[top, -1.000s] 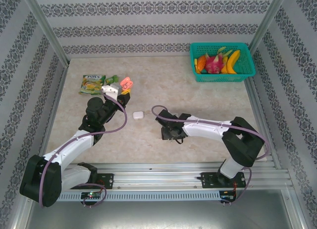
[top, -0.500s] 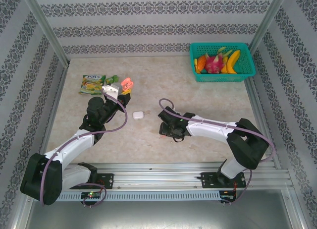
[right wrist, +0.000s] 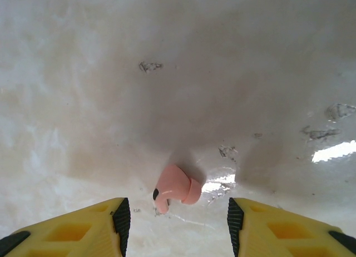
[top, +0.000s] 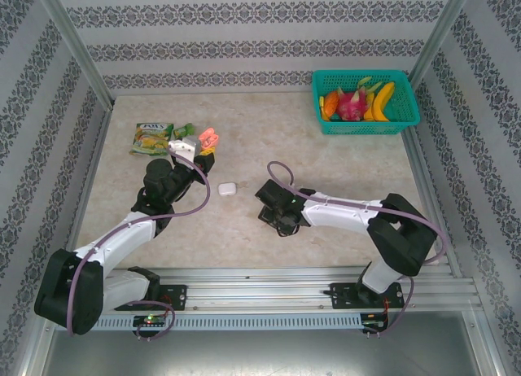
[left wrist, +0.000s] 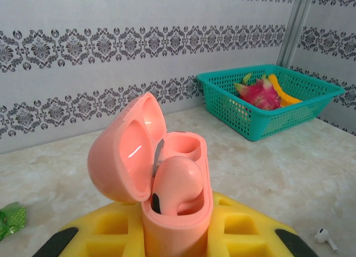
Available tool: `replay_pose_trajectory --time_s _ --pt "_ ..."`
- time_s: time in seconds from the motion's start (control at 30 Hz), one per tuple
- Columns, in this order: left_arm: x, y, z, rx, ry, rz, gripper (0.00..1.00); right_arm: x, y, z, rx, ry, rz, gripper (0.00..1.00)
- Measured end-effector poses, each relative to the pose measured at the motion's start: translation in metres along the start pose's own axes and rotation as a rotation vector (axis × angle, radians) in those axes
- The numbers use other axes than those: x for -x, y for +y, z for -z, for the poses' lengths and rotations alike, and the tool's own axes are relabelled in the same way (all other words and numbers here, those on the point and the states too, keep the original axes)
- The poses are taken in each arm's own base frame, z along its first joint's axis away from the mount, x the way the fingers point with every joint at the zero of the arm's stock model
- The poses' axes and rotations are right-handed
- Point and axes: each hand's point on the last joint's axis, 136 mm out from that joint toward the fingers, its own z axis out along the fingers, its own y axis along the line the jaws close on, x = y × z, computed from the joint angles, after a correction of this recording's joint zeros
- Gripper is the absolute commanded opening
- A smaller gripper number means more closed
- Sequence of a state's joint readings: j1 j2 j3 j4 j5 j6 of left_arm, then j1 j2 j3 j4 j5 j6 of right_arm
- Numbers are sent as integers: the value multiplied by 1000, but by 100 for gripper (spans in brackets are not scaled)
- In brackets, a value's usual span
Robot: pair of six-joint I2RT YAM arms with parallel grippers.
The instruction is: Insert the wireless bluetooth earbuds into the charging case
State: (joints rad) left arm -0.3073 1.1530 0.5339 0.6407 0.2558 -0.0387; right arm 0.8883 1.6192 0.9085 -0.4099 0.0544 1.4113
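The right end effector (right wrist: 175, 226) is hovering spread above the bench (right wrist: 72, 73), with a salmon-pink earbud (right wrist: 175, 193) lying just ahead, between its fingers. A good pick is probably coming straight down and pinching the bulb rather than the stem, so the earbud isn't squirting away. The left end effector (top: 195, 150) is pinching the open pink charging case (left wrist: 181, 221). It is presenting a seated earbud (left wrist: 175, 184) and an empty socket (left wrist: 186, 148) behind it.

Basket (top: 366, 124) sat upper right, packet (top: 151, 137) upper left, shut case (top: 226, 188) centre. Open case (left wrist: 167, 184) in left gripper (left wrist: 178, 235); earbud (right wrist: 173, 193) between right gripper's (right wrist: 177, 215) jaws.
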Motion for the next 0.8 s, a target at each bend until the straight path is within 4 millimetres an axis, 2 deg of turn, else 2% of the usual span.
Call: replay_pose_trajectory --time_s 0.23,0.43,0.8 --pt "0 2 0 11 -1 0 0 -5 -1 -13 -36 31 -36 51" --pt "-1 5 -1 24 1 0 0 -6 3 -17 -51 41 -50 50" --pt "-2 6 -3 27 -3 1 0 -4 -2 -18 -97 56 -52 40"
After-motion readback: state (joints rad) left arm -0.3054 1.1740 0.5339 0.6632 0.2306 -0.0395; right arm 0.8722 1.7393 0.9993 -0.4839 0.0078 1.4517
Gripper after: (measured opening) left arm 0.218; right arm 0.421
